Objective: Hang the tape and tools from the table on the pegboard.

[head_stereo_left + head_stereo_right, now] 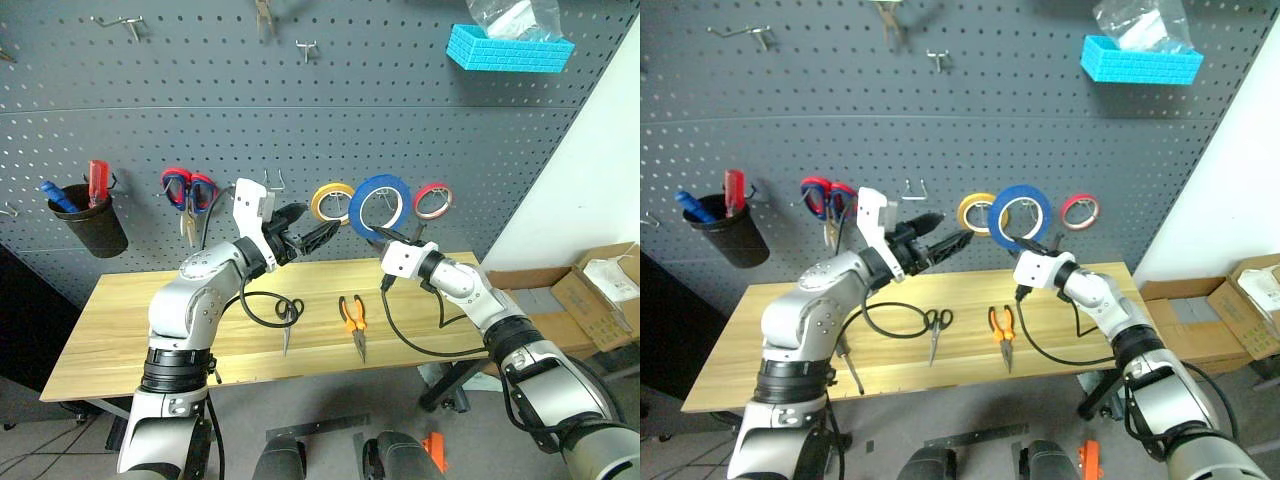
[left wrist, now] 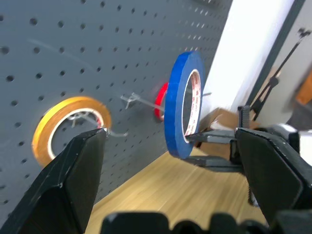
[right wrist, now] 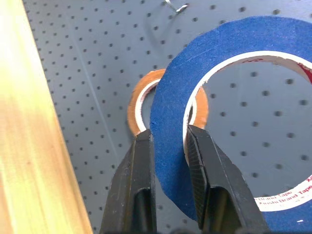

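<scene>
The right claw (image 1: 381, 238) was clenched on the rim of the blue tape (image 1: 380, 203), holding the ring upright before the pegboard (image 1: 300, 130) so its hole could slip over a hook. The left claw (image 1: 318, 228) hovered released nearby. Scissors (image 1: 287, 320) and pliers (image 1: 353, 322) lay on the counter (image 1: 120, 320).

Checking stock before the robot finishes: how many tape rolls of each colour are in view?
Blue roll, held by the right end effector: 1
Yellow roll, on the pegboard: 1
Red roll, on the pegboard: 1
Total: 3
</scene>
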### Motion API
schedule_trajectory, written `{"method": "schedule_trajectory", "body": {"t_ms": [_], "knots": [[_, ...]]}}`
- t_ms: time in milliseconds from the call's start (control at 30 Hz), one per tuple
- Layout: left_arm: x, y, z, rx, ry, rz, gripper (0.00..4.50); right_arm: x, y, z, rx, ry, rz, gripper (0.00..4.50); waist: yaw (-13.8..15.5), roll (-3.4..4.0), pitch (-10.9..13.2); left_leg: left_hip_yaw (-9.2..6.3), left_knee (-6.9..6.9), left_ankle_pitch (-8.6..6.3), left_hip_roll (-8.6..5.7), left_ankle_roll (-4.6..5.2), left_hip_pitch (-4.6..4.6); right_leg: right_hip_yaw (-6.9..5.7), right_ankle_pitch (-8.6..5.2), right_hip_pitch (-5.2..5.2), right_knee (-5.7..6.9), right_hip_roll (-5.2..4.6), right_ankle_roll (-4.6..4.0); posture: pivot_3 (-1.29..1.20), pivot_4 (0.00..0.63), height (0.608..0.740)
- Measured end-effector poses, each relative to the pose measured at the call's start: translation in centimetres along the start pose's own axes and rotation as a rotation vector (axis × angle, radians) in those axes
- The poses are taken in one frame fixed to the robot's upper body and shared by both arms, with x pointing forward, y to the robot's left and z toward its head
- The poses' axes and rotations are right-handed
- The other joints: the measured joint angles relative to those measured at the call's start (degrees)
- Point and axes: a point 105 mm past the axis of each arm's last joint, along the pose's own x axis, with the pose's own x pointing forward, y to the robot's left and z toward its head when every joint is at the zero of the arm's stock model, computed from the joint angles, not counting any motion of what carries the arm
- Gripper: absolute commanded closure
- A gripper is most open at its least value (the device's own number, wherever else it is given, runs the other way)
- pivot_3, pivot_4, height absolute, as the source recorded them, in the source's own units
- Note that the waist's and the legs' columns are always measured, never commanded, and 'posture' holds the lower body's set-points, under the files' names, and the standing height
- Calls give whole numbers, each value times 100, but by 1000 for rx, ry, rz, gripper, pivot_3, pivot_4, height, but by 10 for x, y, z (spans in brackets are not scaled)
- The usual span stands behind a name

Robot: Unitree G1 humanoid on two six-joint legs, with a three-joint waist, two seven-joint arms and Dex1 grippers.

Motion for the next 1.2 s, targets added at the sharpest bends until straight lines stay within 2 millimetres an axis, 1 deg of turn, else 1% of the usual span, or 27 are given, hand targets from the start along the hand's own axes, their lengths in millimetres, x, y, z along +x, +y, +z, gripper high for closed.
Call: {"method": "schedule_trajectory", "body": {"t_ms": [133,333,433,633,767,900,1000,1100,1167,1200], "knots": [[0,1,-11,3,46,6,0,0,5,-2,23,5,17,4151,23,0,0,0,1,0,1,0,0,1,1,0,2,0,-1,107,0,740],[0,3,-15,18,72,11,0,2,7,-2,55,0,38,4151,22,0,-4,1,2,0,1,0,2,1,2,0,6,0,-2,89,0,740],[2,3,-20,8,89,7,0,3,4,-3,51,6,50,4151,19,0,-5,2,3,0,2,0,3,2,3,0,7,0,-4,82,0,740],[6,2,-17,12,83,-3,0,5,-2,-9,50,33,83,4151,15,0,-6,3,4,1,2,0,3,3,4,0,7,1,-4,77,6,740],[8,0,-19,9,89,-13,0,6,-7,-15,53,64,99,4151,14,0,-6,3,3,1,2,0,3,4,4,0,8,1,-4,78,10,740],[8,-1,-20,9,91,-16,0,4,0,-26,90,123,152,4151,14,0,-6,4,3,1,2,1,4,5,4,0,10,1,-5,83,13,740],[8,-1,-20,9,91,-15,0,4,7,-29,120,144,193,4151,13,0,-6,4,3,1,2,1,5,5,4,0,12,1,-5,88,15,740],[8,-1,-20,9,91,-14,0,3,9,-32,132,159,202,4151,16,0,-6,4,4,1,2,1,5,5,4,0,12,1,-5,91,18,740],[8,-1,-20,9,91,-14,0,2,10,-34,137,169,202,3419,17,0,-6,4,4,1,2,1,5,5,4,0,12,1,-5,91,20,740],[8,-1,-20,9,91,-14,0,2,10,-34,137,169,199,3176,17,0,-6,5,4,1,2,1,5,6,4,-1,12,1,-5,91,23,740]]}}
